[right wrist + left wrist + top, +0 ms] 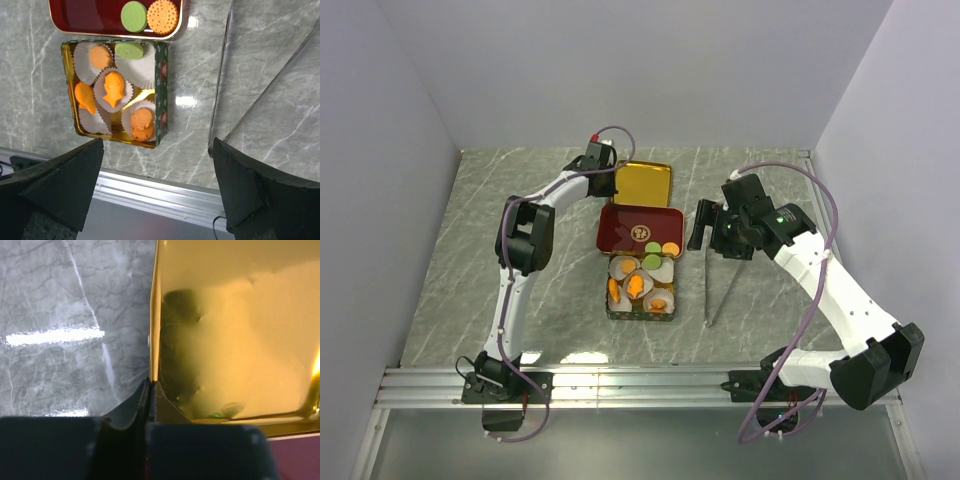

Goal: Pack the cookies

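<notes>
Jaws of the left gripper [149,386] are pressed together on the side wall of the gold tray [235,330], which looks empty. Those of the right gripper [157,145] stand wide apart with nothing between them.

Most of the cookies [114,89] already sit in the green tin [161,90], several of them in white paper cups [141,70]: orange pieces, two of them fish-shaped, and one green piece at the far edge. A green round cookie [134,16] and an orange round cookie [162,16] lie on the red lid [90,15], just behind the tin. Clear tongs [220,85] lie on the marble table [190,140], to the right of the tin.

I judge that the packing is mostly done; these two cookies remain, and perhaps closing the tin.
</notes>
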### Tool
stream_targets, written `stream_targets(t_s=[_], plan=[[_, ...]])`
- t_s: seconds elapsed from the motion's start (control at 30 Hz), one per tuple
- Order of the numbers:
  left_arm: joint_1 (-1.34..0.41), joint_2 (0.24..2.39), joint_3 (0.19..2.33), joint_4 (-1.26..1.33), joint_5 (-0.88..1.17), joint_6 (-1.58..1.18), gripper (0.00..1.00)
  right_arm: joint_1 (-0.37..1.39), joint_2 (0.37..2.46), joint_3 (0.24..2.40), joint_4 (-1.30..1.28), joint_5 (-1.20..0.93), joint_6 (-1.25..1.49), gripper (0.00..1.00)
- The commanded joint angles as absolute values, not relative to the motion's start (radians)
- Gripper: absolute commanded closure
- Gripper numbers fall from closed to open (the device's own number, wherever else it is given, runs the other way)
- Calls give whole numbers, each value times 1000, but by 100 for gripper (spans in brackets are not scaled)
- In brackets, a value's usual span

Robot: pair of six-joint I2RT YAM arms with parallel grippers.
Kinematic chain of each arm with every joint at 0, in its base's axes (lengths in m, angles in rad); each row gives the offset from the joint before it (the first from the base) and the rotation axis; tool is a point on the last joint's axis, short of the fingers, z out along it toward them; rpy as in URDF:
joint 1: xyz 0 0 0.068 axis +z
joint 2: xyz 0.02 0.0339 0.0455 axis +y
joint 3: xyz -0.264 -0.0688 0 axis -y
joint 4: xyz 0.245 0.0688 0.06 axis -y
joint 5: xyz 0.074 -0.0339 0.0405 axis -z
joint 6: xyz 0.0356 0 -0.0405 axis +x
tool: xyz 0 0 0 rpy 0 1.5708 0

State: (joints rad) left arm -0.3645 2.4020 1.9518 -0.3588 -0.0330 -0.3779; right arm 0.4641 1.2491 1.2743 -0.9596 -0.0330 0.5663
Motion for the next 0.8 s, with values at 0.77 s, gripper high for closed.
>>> stream_targets(t_s=[0.77], plan=[[-318, 2007, 1930, -353, -100, -495, 100, 460, 1170, 1430, -923, -138, 563, 6]])
